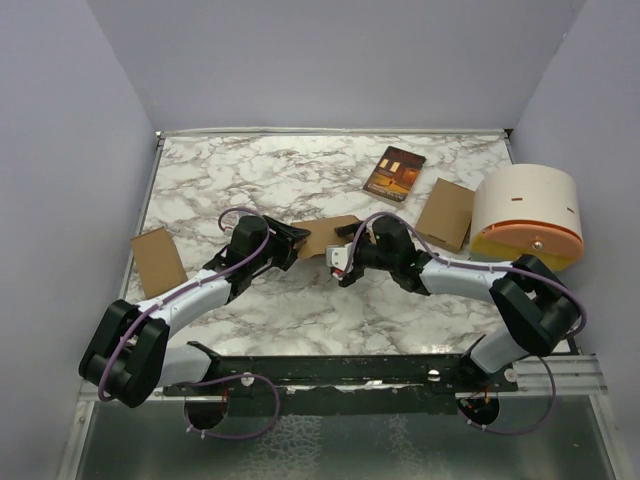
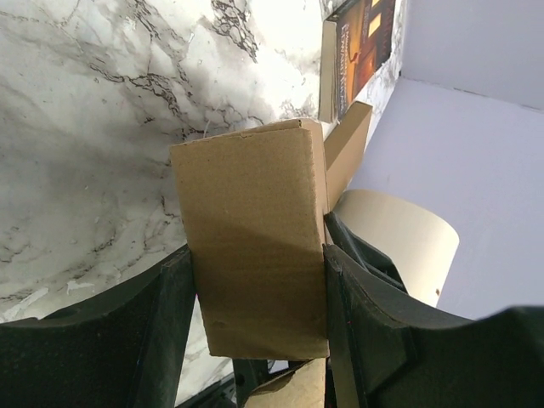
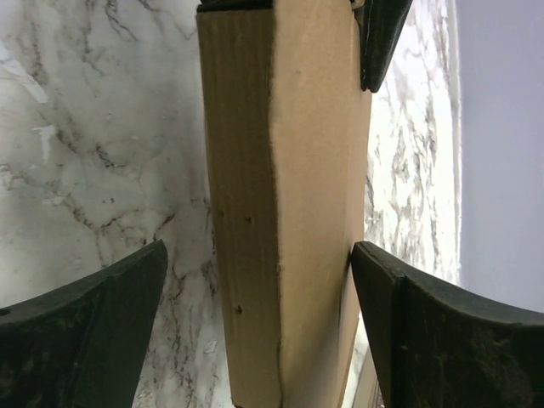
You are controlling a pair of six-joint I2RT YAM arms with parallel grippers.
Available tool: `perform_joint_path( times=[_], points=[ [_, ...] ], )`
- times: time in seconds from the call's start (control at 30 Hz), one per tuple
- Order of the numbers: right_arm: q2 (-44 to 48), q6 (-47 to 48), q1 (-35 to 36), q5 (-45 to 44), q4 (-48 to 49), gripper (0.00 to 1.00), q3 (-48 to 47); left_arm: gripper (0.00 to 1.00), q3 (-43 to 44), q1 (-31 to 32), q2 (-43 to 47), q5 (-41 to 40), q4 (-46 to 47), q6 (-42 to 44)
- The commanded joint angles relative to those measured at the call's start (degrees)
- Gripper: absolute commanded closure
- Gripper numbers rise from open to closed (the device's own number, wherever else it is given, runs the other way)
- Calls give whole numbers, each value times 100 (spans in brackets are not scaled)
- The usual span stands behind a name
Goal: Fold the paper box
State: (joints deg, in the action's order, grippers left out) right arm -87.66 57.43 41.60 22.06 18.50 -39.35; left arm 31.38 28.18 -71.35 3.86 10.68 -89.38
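While the left gripper point(image 2: 255, 306) clamps the paper box point(image 1: 325, 236) across its two side faces, the right gripper point(image 3: 259, 323) straddles the other end with its jaws wide. One finger point(image 3: 425, 331) is touching or just beside the cardboard, and the other finger point(image 3: 93, 331) stands apart from it with marble showing in the gap. The box sits over the middle of the table point(image 1: 250, 175), well apart from the round white drum point(image 1: 525, 205); whether it rests on the marble or hangs just above it I cannot tell. The danger is an uneven squeeze: if the right jaws close from this off-centre stance, the near finger would likely push first and twist the box in the left grip, or buckle the thin hollow wall. Pulled crooked, the creases could spring open again.
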Motion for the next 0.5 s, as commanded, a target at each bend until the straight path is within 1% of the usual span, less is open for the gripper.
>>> perform_joint_path(
  times=[0.0, 0.17, 0.37, 0.47],
  points=[
    [-173, 190, 105, -586, 647, 14, 74, 60, 30, -21, 61, 213, 252, -309],
    [-120, 237, 137, -734, 841, 24, 146, 60, 1, -24, 69, 229, 302, -351],
    [-72, 215, 137, -730, 892, 44, 174, 57, -44, -22, 67, 281, 408, -385],
    [-60, 163, 137, -730, 892, 51, 174, 56, -58, -19, 92, 282, 448, -389]
  ],
)
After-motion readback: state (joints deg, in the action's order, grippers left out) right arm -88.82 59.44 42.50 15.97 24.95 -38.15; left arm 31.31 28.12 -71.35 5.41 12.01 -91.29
